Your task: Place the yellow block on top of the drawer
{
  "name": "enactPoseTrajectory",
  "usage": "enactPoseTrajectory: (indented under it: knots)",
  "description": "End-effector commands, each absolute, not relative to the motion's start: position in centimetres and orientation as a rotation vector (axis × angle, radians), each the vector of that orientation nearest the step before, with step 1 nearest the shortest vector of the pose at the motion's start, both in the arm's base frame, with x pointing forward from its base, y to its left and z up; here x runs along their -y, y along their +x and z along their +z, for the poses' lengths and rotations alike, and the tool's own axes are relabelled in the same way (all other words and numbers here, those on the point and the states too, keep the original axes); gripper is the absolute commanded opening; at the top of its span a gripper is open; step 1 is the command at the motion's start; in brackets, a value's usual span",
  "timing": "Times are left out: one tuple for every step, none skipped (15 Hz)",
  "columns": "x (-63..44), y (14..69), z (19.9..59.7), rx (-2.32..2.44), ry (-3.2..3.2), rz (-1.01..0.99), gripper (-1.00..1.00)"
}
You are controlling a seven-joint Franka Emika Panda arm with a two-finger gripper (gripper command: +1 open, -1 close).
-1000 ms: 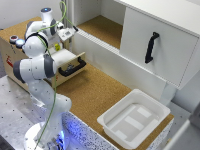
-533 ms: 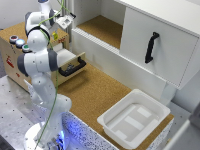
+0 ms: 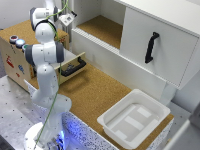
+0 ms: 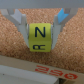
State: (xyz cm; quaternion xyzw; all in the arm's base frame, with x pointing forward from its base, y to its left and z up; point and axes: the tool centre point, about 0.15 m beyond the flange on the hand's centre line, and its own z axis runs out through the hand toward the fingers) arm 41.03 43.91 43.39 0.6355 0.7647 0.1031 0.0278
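The wrist view shows the yellow block (image 4: 40, 32), a small yellow-green cube marked with a black N, held between my two fingers (image 4: 21, 27). My gripper (image 4: 40, 41) is shut on it. Brown cork fills the view beneath the block; whether the block touches it I cannot tell. In the exterior view my gripper (image 3: 67, 19) hangs at the far edge of the drawer unit's cork top (image 3: 22, 29), at the exterior view's upper left. The block itself is too small to make out there. The pull-out drawer (image 3: 74, 66) with its black bar handle stands open.
Round coloured buttons (image 3: 16, 41) sit on the drawer unit's near corner. A big white cabinet with a black handle (image 3: 151, 47) fills the exterior view's right. A white plastic bin (image 3: 131, 120) lies on the cork table in front. My own arm (image 3: 45, 55) stands before the drawer.
My arm has straightened, and the gripper has risen and moved back over the drawer unit with the block still in its grip.
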Motion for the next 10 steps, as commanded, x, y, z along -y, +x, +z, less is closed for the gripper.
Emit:
enactPoseTrajectory:
  knots:
    - [-45.9,42.0,43.5,-2.363,1.984,0.115,1.00]
    - [-45.8,41.5,44.0,-2.361,1.979,0.127,1.00]
    - [-45.6,41.0,44.5,-2.356,1.981,0.148,1.00]
    - [-45.5,40.6,45.0,-2.354,1.981,0.161,1.00]
    - [-45.3,40.1,45.6,-2.349,1.989,0.175,1.00]
    - [-45.0,39.5,46.4,-2.344,1.987,0.200,1.00]
    - [-44.6,38.8,47.1,-2.343,1.996,0.221,1.00]
    - [-43.9,37.8,47.8,-2.329,2.007,0.243,1.00]
    - [-43.4,36.6,48.2,-2.330,2.014,0.252,1.00]
    - [-43.0,35.6,48.4,-2.323,2.003,0.255,1.00]
